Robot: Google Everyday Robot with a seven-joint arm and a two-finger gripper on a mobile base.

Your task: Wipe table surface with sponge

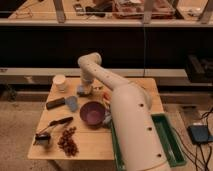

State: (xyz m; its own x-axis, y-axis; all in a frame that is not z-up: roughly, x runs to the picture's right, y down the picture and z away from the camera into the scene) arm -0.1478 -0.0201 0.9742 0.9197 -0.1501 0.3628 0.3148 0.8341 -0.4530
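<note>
1. I see the arm rise from the near right corner, cross the worktop, bend at an elbow over the far edge and drop straight down.
2. The pincer is at the end of that drop, low over the far left part of the worktop, just right of the cup.
3. The pincer is fully closed. It sits right at the sponge, but I can't tell if the pad is actually pinched between the fingers or only under them.
4. The sponge is a small pale blue-grey pad at the pincer tip, between the cup and some small orange bits.
5. A darker blue-grey piece lies just in front of the sponge, apart from it.
6. A dark block lies left of that piece, nearly touching it.
7. The purple bowl stands upright mid-worktop, near the arm's side.
8. A black utensil lies at a slant in front of the block.
9. A brown cluster sits near the front left edge, with a small dark item beside it that I can't make out.
10. The green tray sits at the right front, mostly hidden by the arm.
</note>
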